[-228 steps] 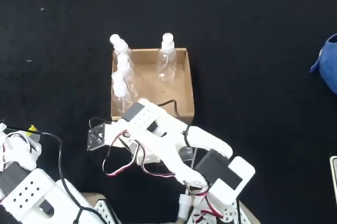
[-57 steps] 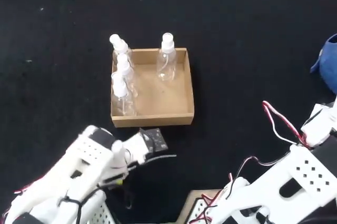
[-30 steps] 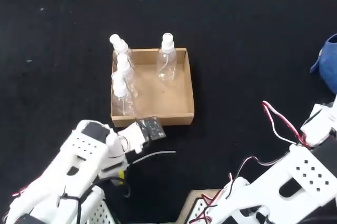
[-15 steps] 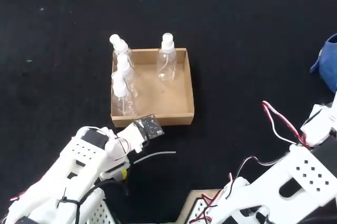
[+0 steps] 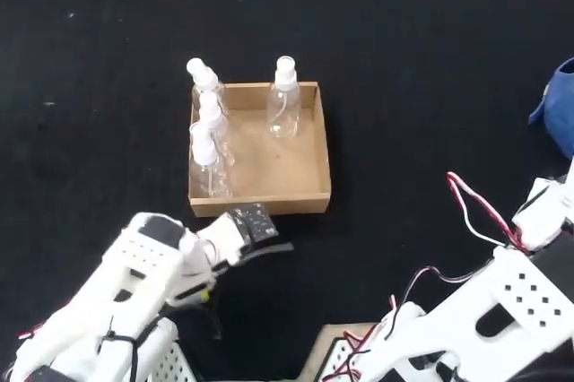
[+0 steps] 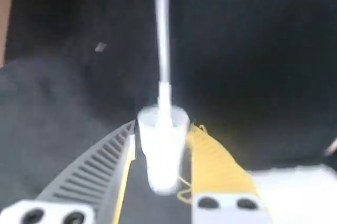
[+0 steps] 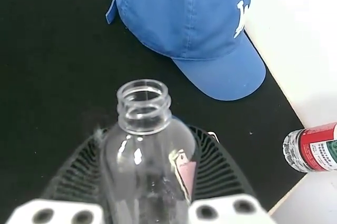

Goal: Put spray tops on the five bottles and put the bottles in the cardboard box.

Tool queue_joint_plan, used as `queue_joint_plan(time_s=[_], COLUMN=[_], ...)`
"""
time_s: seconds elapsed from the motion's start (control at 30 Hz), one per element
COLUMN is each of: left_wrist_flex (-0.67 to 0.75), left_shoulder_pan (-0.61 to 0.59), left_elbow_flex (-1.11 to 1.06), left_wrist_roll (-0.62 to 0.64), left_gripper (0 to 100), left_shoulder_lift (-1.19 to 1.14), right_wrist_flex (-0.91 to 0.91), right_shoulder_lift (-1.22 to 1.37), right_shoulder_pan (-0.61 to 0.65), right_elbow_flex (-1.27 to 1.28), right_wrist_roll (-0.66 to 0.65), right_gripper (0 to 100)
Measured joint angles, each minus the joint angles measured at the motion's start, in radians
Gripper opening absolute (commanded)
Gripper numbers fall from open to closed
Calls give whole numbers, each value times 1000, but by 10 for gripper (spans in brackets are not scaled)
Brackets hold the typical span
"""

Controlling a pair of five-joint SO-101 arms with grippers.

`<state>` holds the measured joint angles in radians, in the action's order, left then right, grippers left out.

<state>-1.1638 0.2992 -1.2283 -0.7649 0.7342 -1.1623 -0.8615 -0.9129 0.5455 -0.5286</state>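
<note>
Near the table's (image 5: 430, 68) front edge, just before the cardboard box (image 5: 324, 144), the left gripper (image 6: 162, 129) clamps a spray top (image 6: 160, 155); toward the right edge, the right gripper (image 7: 152, 140) clasps the fifth bottle (image 7: 144, 105), neck bare. Four capped bottles (image 5: 283, 104) stand boxed; capping and boxing this one remain.

Bare cardboard box (image 5: 269, 165) floor between three-bottle row (image 5: 209, 142) and lone bottle (image 5: 284, 102)

Left gripper (image 6: 160, 129) (apparently low) and right gripper (image 7: 150, 145) clamped.
</note>
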Motion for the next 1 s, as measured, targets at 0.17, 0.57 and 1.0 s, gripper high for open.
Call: queue_joint_plan(time_s=[0.17, 0.57, 1.0], left_wrist_flex=[-193, -368, -368], left_shoulder_pan=[-149, -465, -1031], left_elbow_flex=[184, 376, 456], left_wrist_roll=[-170, -519, -744], left_gripper=[30, 30, 30], left_shoulder_lift=[0, 0, -2], right_wrist_flex=[0, 0, 0], right_shoulder_lift=[0, 0, 0], right_shoulder_pan=[0, 0, 0], right_elbow_flex=[0, 0, 0], right_wrist_roll=[0, 0, 0], right_gripper=[11, 11, 11])
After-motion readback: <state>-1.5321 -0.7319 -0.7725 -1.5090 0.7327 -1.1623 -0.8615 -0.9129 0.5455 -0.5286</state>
